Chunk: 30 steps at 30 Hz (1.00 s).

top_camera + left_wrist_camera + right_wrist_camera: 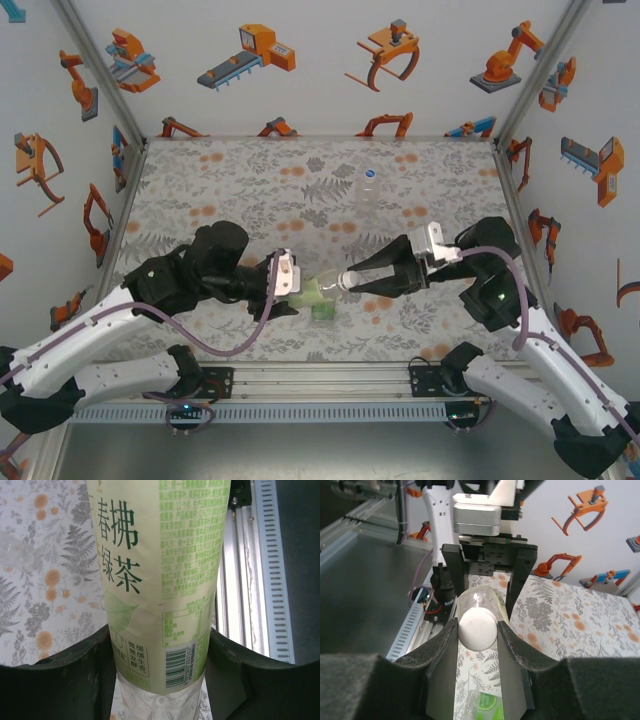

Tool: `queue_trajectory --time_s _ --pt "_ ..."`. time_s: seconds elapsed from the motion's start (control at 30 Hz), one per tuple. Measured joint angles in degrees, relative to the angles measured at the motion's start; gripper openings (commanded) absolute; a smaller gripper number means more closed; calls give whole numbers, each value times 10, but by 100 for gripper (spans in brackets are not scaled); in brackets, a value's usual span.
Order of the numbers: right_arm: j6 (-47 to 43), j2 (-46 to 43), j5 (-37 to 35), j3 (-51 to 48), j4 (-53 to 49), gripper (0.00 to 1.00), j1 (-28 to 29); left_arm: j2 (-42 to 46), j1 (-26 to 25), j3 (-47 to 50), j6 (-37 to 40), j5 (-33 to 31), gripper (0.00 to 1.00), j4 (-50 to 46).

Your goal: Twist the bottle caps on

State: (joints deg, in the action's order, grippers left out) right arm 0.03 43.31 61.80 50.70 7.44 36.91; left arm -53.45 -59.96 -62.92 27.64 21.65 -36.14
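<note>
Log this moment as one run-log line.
left gripper: shut on pale-green-label bottle | right gripper: shut on white cap | cap at bottle mouth

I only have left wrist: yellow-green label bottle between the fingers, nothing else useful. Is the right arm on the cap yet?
Observer: Yes. The right arm's fingers are shut on the white cap at the mouth of the yellow-green label bottle.
Operator: Other bottles?
Observer: The bright green label bottle lies on the table, close under the held one.
Operator: Third?
Observer: The unlabelled bottle stands upright farther back, blue cap on top.
</note>
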Motion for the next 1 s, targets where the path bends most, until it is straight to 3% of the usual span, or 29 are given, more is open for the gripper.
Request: queue_trajectory --time_s 0.17,0.3,0.53,0.7,1.0 --pt "148 -19 -117 -32 45 0 8 8 0 13 -19 -40 0 33" --pt "277 -24 -239 -31 19 0 24 4 0 15 -35 -76 0 52" --pt "501 7 -399 61 -165 0 38 -11 0 15 -46 -132 0 85" --pt "621 54 -450 137 -304 0 38 -23 0 14 -45 -154 0 85" --pt "695 140 -537 257 -480 0 83 -69 0 -24 -45 -173 0 20"
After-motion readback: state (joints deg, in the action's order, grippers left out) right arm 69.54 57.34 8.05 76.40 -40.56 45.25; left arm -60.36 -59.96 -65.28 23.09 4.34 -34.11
